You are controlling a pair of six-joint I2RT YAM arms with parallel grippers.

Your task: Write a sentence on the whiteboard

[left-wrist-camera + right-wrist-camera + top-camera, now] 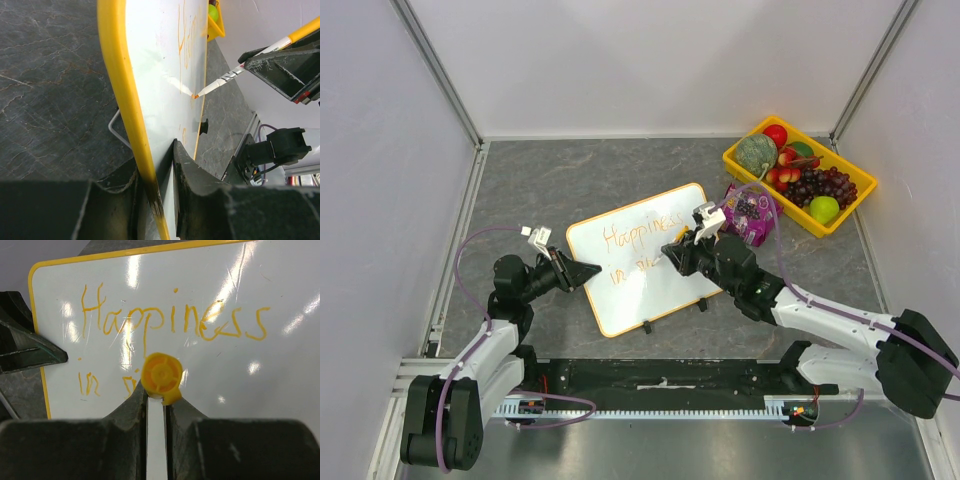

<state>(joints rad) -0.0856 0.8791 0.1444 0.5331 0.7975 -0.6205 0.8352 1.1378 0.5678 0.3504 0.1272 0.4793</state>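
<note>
Left gripper [582, 272] is on the whiteboard [640, 300] at its left edge. On the left wrist cam both fingers [192, 175] are closed down narrow on the yellow rim, one each side of it. Solid pinch, board held.

Right gripper [678, 250] is over the middle of the board. Its fingers [131, 407] are nearly shut around a marker [161, 374]; I'm looking straight down the orange end cap on the right wrist cam. From the left wrist cam the marker [235, 75] slants down out of the right gripper [280, 70] and its orange tip looks to be on the white surface, just above its own reflection.

The board stands propped at a tilt over the grey table [520, 180], mid-table in front of both arms, turned so its long edges run diagonally. Two black clips [647, 326] sit on the near edge.

The sentence [642, 238] as I read it: "Happiness" across the top line in orange, "in" at the start of the second line, then the first strokes of another word right where the marker is. The cap hides the rest. Right-wrist-cam glare leaves bright spots on the board.

At the far right corner is a yellow tray [820, 150] of fruit, with a purple bag [752, 212] just beside it, between the tray and the board, near the board's right corner.
</note>
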